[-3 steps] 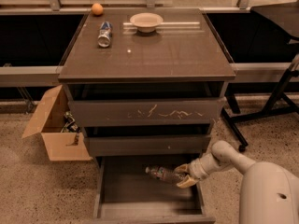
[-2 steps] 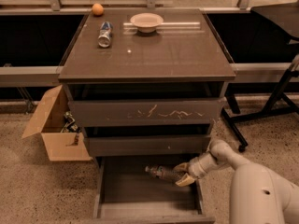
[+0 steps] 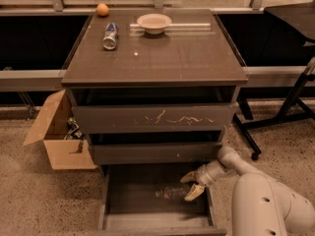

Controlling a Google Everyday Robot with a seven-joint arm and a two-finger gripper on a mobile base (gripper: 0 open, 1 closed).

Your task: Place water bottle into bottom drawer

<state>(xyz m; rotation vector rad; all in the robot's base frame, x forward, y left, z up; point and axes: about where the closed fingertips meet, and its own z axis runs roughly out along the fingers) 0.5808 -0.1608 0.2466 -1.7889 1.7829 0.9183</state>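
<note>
The bottom drawer is pulled open at the foot of the dark cabinet. The clear water bottle lies on its side on the drawer floor, right of the middle. My gripper reaches into the drawer from the right, just right of the bottle. Its pale fingers are spread apart, and the bottle is not clamped between them. The arm's white body fills the lower right corner.
On the cabinet top lie a blue-and-silver can, a white bowl and an orange. An open cardboard box stands on the floor at the left. A black stand leg is at the right.
The bottle has dropped from the gripper's grasp to the drawer floor. The fingers have spread open. The arm has stayed at the drawer's right side.
</note>
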